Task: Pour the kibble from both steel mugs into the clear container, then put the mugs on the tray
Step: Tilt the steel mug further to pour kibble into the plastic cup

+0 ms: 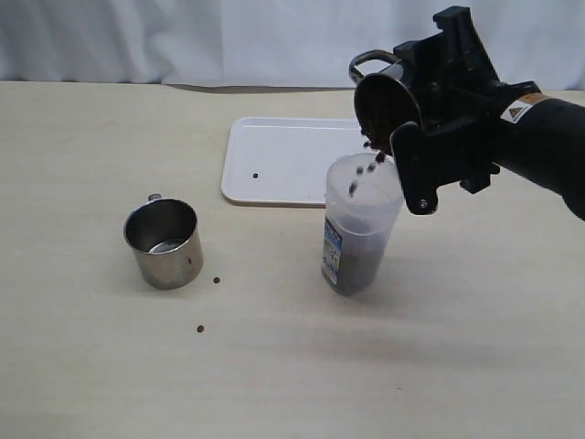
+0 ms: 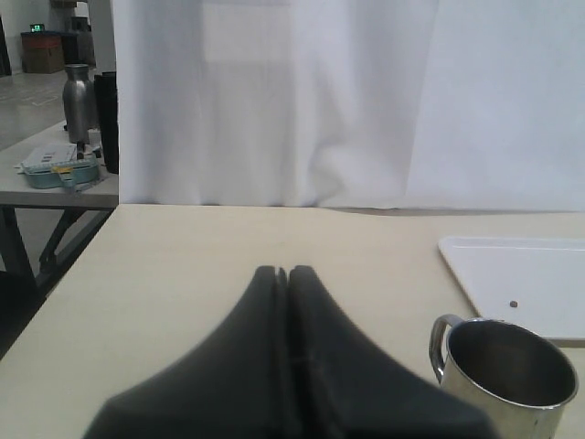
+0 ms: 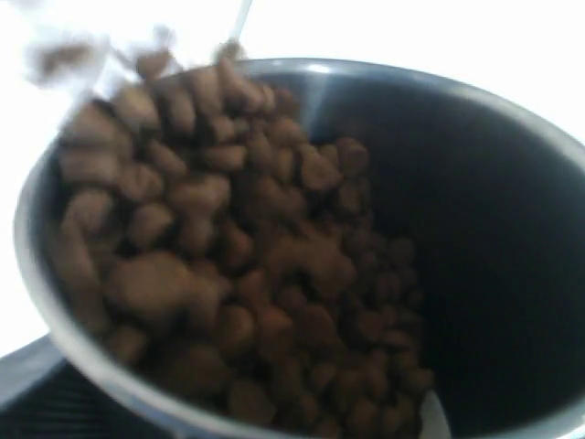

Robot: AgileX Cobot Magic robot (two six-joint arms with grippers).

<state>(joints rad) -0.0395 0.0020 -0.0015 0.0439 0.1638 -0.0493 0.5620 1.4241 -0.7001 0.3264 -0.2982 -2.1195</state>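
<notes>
My right gripper (image 1: 413, 108) is shut on a steel mug (image 1: 382, 101), held tilted on its side above the clear container (image 1: 358, 240). Kibble (image 1: 367, 167) is falling from the mug's mouth into the container, whose lower part is dark with pellets. In the right wrist view the mug's inner wall (image 3: 475, 229) is filled with sliding kibble (image 3: 228, 265). The other steel mug (image 1: 164, 242) stands upright and empty at the left. My left gripper (image 2: 281, 273) is shut and empty, well above the table beside that mug (image 2: 507, 375). The white tray (image 1: 283, 155) lies behind the container.
Two stray pellets (image 1: 217, 280) (image 1: 200, 329) lie on the table next to the empty mug, and one (image 1: 255, 176) sits on the tray. A white curtain closes the far edge. A side table with a metal bottle (image 2: 80, 101) stands beyond the table's left edge.
</notes>
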